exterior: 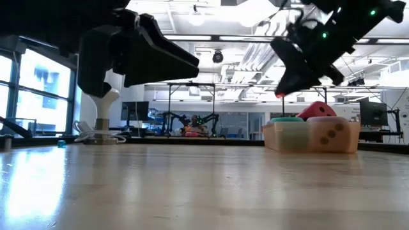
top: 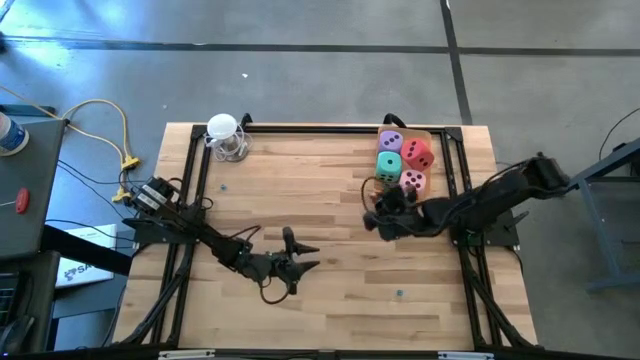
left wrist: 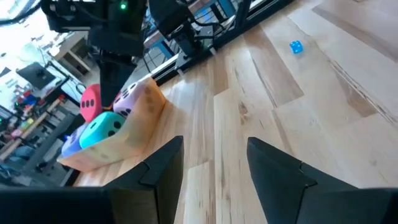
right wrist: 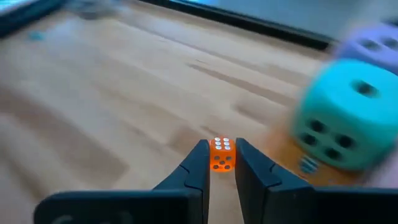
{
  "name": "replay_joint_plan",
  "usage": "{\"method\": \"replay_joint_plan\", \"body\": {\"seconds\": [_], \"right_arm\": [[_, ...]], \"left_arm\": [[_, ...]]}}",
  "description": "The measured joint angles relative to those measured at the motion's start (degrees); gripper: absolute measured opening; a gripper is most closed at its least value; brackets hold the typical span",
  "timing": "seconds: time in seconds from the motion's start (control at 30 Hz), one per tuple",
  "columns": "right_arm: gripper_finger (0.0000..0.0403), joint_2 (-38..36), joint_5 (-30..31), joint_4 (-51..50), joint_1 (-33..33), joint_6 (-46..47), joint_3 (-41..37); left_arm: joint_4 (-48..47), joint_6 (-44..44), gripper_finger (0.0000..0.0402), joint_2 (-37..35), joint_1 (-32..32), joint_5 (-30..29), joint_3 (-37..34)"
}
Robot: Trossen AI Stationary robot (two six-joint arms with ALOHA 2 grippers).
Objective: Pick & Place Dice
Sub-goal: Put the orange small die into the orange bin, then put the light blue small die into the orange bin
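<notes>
- Right gripper (right wrist: 221, 167) pinches a tiny orange die (right wrist: 220, 154) between its fingertips, hovering beside the tan tray (top: 441, 140) at the table's far right, likely to drop it in.
- The tray holds mint green (top: 388, 164), pink (top: 412, 181), purple (top: 391, 141) and red (top: 419, 152) dice.
- Left gripper (left wrist: 214, 165) waits released and empty, near centre.

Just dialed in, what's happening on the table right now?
The right gripper is shut on a small orange die, held above the table beside the tray. That tray, at the far right of the table, holds four big soft dice: purple, mint green, red and pink. The left gripper hangs open and empty over the middle of the table. A small blue die lies loose on the wood.
</notes>
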Motion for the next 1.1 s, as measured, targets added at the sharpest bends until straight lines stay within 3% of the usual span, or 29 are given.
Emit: {"method": "replay_joint_plan", "body": {"seconds": [0.13,0.37,0.67,0.9,1.0,1.1], "right_arm": [[0.0043,-0.34,-2.74,-9.28,-4.15,7.11,-0.01],[0.0078,3.0,-4.65,-11.13,-11.13,6.47,-0.07],[0.017,3.27,-6.4,-11.0,-14.09,4.27,-0.07],[0.0229,0.58,-2.17,-1.64,-10.58,-15.78,-0.07],[0.024,-2.44,-8.25,4.63,-7.17,-25.92,-0.04],[0.0244,-6.26,-24.7,4.94,-4.1,-27.47,-0.04]], "left_arm": [[-0.03,-0.95,0.0169,0.0,0.19,-0.12,-0.02],[-0.09,-2.66,0.0169,0.02,0.19,-0.12,-0.07],[-2.93,-5.6,0.0169,0.07,0.19,-0.1,-0.09],[-3.1,-5.58,0.0169,0.07,0.19,-0.1,-0.13],[-3.34,-5.56,0.0169,0.07,0.19,-0.08,-0.13],[-4.07,-5.58,0.0169,0.07,0.19,-0.1,-0.13]]}}
